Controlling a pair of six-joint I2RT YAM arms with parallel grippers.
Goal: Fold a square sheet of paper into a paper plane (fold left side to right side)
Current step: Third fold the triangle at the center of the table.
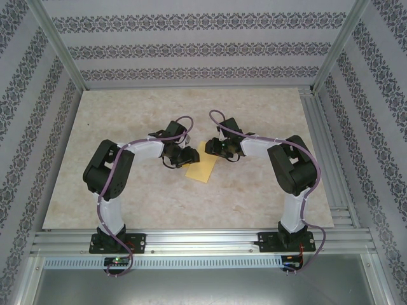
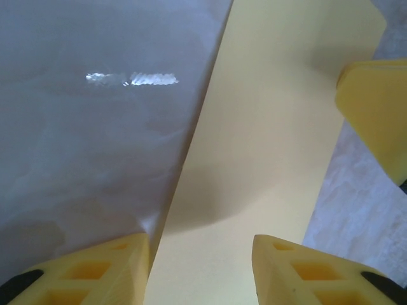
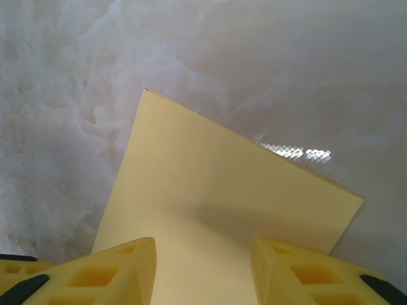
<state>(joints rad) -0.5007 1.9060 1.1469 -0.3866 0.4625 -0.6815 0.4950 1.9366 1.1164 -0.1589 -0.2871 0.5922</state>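
Table point(image 1: 254, 114) is carrying the square sheet of paper point(image 1: 199, 168), which is lying folded flat mid-table between both arms. Left gripper point(image 2: 200, 244) is sitting low over its left edge, jaws partway apart, pinching nothing. Right gripper point(image 3: 203, 248) is doing the same, half spread over the paper.

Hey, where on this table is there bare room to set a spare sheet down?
Crowded in the middle: the left hand and right hand meet over the paper. Bare: the far strip of table between them and the back wall, and the near stretch between the paper and the front rail.
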